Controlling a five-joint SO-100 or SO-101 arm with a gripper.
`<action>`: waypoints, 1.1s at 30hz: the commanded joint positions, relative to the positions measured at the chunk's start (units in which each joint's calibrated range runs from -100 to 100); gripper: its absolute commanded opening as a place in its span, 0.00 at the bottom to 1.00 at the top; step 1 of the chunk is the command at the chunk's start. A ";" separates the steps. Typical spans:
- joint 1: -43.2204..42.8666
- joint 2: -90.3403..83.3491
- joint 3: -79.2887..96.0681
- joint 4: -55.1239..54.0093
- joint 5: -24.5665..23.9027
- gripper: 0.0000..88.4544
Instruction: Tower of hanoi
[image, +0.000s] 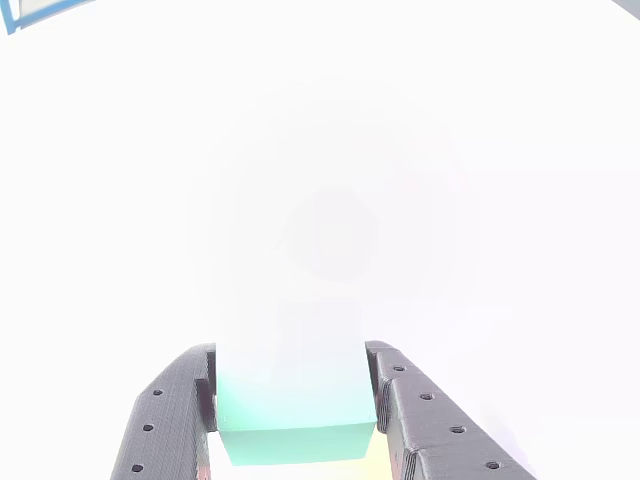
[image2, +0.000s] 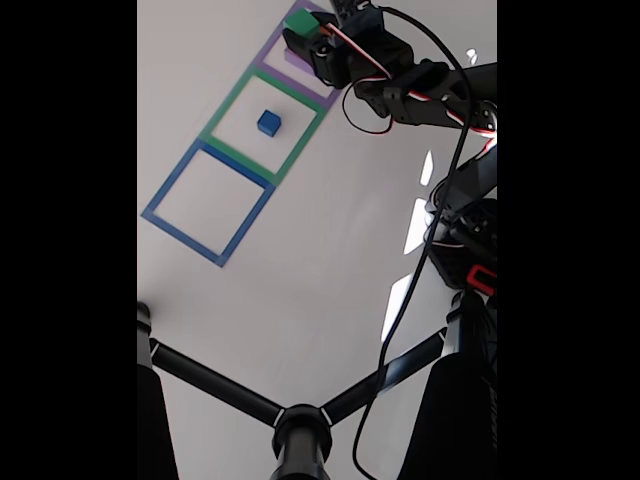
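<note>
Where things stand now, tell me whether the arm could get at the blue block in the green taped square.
Probably not right away: the gripper is shut on the green block over the purple taped square. The blue block sits alone with nothing around it, so once the jaws are emptied the way looks free.

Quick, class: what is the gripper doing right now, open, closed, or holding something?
Gripper: closed on the green block, a finger on each side; in the fixed view it sits over the purple taped square.

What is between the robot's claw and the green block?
Nothing visible. The gripper already has the green block between its fingers, a finger on each side. In the fixed view it is over the purple taped square.
</note>
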 joint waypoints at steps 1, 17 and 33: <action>-1.08 -12.08 -9.40 21.87 0.59 0.11; -4.91 -27.50 -48.85 89.00 0.59 0.10; -15.65 -34.28 -55.67 98.63 0.59 0.10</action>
